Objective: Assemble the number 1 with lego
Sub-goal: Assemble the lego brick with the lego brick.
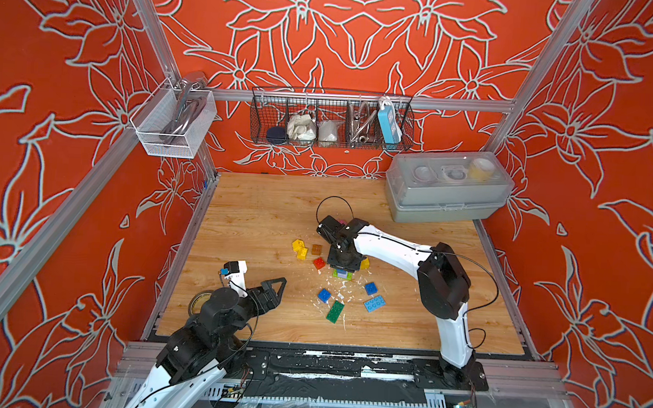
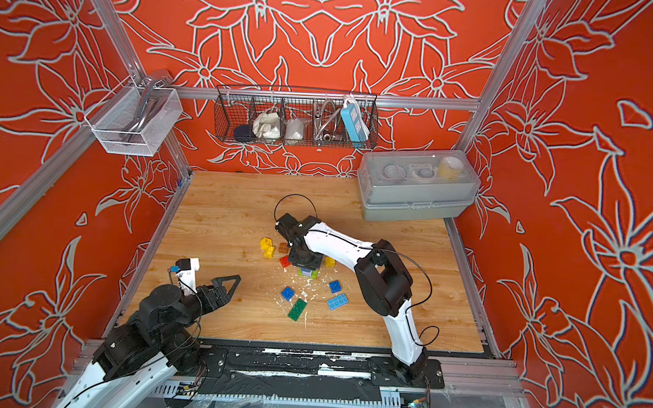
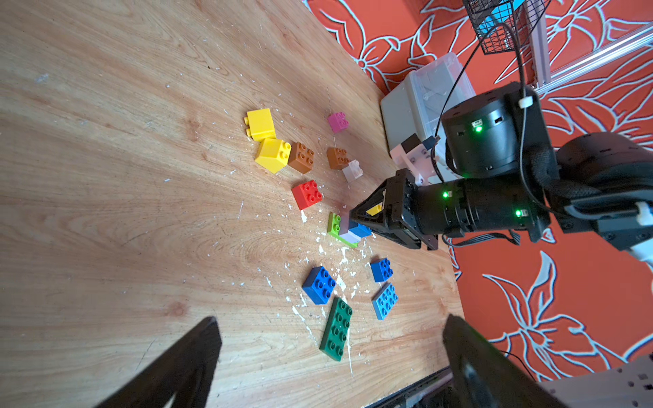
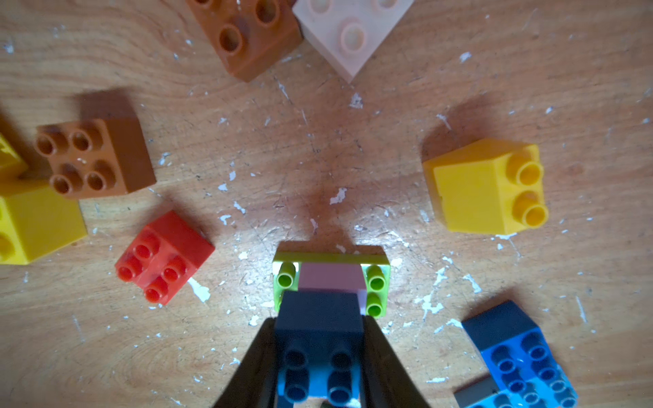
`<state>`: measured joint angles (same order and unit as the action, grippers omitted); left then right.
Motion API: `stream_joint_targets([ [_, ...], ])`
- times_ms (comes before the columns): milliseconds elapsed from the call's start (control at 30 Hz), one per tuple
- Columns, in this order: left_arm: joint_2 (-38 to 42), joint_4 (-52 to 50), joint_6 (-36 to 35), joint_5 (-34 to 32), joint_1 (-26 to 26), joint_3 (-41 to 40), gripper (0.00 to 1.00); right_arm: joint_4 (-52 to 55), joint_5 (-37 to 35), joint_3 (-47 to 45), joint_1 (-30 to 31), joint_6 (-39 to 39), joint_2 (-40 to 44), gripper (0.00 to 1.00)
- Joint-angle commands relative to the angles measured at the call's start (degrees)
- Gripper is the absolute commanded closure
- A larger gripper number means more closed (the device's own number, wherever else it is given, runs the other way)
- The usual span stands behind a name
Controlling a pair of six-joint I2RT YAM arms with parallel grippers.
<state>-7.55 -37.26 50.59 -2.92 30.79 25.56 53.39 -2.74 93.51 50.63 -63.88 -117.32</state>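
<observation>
My right gripper (image 4: 319, 353) points straight down and is shut on a blue brick (image 4: 319, 328). That brick sits on a lilac brick (image 4: 330, 277), which rests on a lime plate (image 4: 376, 282) lying on the table (image 1: 240, 215). In a top view the stack (image 1: 342, 275) shows just under the right gripper (image 1: 342, 267). Loose lego lies around it: yellow (image 1: 299, 248), brown (image 1: 317, 249), red (image 1: 318, 263) and blue (image 1: 324, 295) bricks, a green plate (image 1: 335, 311) and a light blue plate (image 1: 374, 303). My left gripper (image 1: 274, 290) hovers open and empty at the near left.
A grey lidded box (image 1: 446, 192) stands at the back right corner. A roll of tape (image 1: 199, 302) lies by the left arm's base. A black wire basket (image 1: 331, 120) and a white mesh basket (image 1: 172, 122) hang above the table. White flecks litter the wood.
</observation>
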Motion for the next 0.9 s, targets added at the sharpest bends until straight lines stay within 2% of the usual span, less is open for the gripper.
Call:
stream_joint_targets([
  [0,0.5,-0.3,0.0,-0.6,-0.2,-0.3,0.02,0.9,-0.6,-3.6,-0.4,-1.2,-0.5,0.84],
  [267,0.2,-0.1,0.0,-0.6,-0.2,-0.3,0.02,0.7,-0.4,-4.7,-0.6,-1.8,0.7,0.84],
  [867,0.8,-0.2,-0.1,-0.6,-0.2,-0.3,0.02,4.0,-4.8,-3.9,-0.7,-3.2,1.1,0.84],
])
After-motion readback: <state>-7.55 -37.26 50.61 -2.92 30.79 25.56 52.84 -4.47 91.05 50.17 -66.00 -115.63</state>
